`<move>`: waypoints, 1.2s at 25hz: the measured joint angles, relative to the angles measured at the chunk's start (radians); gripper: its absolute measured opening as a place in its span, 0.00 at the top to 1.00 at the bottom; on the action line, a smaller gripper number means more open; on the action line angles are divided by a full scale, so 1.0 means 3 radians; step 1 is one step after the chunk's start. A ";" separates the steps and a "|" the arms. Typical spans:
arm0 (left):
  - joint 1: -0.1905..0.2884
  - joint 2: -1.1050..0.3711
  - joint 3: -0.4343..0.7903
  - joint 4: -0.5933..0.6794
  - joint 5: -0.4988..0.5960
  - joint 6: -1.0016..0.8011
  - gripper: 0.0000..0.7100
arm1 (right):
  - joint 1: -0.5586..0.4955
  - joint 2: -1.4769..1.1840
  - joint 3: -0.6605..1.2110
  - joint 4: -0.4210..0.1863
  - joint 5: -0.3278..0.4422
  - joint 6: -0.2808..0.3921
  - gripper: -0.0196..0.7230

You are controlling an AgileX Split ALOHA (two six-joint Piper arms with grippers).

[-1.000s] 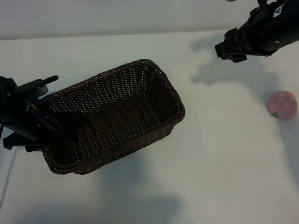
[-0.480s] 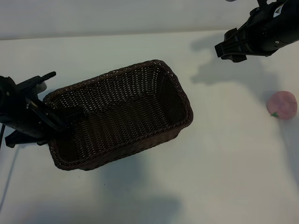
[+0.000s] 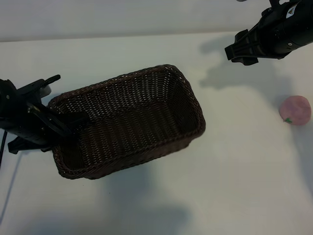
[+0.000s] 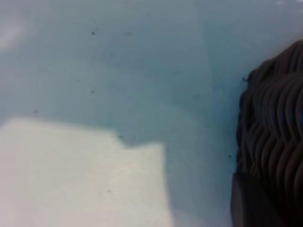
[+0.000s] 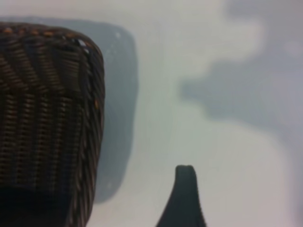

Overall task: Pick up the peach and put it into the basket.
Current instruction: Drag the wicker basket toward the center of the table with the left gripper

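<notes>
Exterior view: the left gripper (image 3: 58, 128) clamps the short end wall of the basket (image 3: 146, 95), one finger inside, one outside, on the white table (image 3: 146, 205). Well apart at the right edge, the peach (image 3: 295, 110) lies on the table. Beyond, the right gripper (image 3: 242, 49) hangs above the table, jaws wide, holding nothing.

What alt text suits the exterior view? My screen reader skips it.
A dark wicker basket sits on a white table, the left claw clamped on its left rim. The peach lies far right, below the right claw.
</notes>
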 joint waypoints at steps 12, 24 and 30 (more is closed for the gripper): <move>0.0000 -0.0081 0.0024 -0.1116 0.0054 0.1143 0.86 | 0.0000 0.0000 0.0000 0.0000 0.0000 0.0000 0.18; 0.0017 -0.0081 -0.0262 -0.1071 0.0327 0.1367 0.86 | 0.0000 0.0000 0.0000 0.0000 0.0000 0.0000 0.18; 0.0165 -0.0009 -0.0769 -0.0774 0.0706 0.1368 0.86 | 0.0000 0.0000 0.0000 0.0000 0.0000 0.0000 0.18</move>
